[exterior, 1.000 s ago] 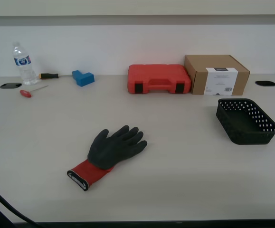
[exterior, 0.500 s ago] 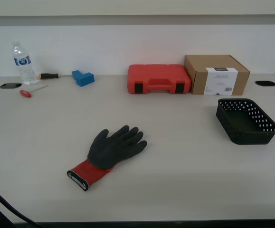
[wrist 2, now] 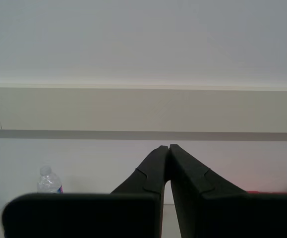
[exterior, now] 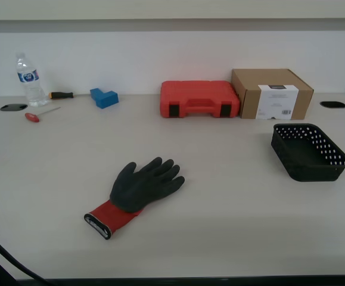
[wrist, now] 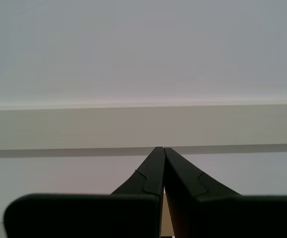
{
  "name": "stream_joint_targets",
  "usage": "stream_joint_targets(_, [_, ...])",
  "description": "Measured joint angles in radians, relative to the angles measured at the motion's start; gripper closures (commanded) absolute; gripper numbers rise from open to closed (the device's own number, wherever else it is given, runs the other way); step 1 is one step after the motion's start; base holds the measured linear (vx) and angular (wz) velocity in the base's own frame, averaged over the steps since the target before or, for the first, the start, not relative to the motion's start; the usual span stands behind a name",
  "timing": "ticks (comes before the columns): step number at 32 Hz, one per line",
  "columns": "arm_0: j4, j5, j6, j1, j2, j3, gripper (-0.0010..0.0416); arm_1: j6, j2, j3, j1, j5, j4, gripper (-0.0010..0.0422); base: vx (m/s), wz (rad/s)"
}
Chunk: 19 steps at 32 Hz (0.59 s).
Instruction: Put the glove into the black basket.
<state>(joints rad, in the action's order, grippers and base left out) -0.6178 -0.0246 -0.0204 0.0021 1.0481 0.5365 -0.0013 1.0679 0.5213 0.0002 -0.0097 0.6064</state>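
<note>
The glove lies flat on the table near the front middle in the exterior view, dark palm up, red cuff toward the front. The black basket stands empty at the exterior view's right. Neither gripper shows in the exterior view. My first gripper is shut and empty, pointed at the wall. My second gripper is shut and empty, also pointed at the wall. Neither wrist view shows the glove or the basket.
A red tool case and a brown cardboard box stand at the back. A water bottle, a blue block and two screwdrivers lie at the back left. A dark cable crosses the front left corner.
</note>
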Motion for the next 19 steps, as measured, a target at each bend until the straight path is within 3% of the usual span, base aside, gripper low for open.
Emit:
stream_joint_targets(2, [0.003,-0.051,-0.035,0.001,0.000,0.002,0.0405,0.000,0.000,0.000,0.000,0.000,0.001,0.0412,0.000,0.000])
stream_joint_targets(7, [0.035,-0.265,-0.119,0.025,0.006,0.002,0.0405,0.000,0.000,0.000,0.000,0.000,0.000,0.0412,0.000,0.000])
stream_joint_targets(8, [0.056,-0.279,-0.129,0.045,0.008,0.002,0.0405,0.000,0.000,0.000,0.000,0.000,0.001,0.0412,0.000,0.000])
stream_joint_targets(10, [0.092,-0.281,-0.133,0.077,0.010,0.002,0.0405,0.000,0.000,0.000,0.000,0.000,0.001,0.0412,0.000,0.000])
stream_joint_targets(17, [0.166,-0.282,-0.139,0.299,0.065,0.013,0.0405,0.000,0.000,0.002,0.000,0.000,0.001,0.0412,0.000,0.000])
stream_joint_targets(19, [0.188,-0.258,-0.142,0.365,0.103,0.044,0.0405,0.000,0.000,0.002,0.000,0.000,0.000,0.0412,0.000,0.000])
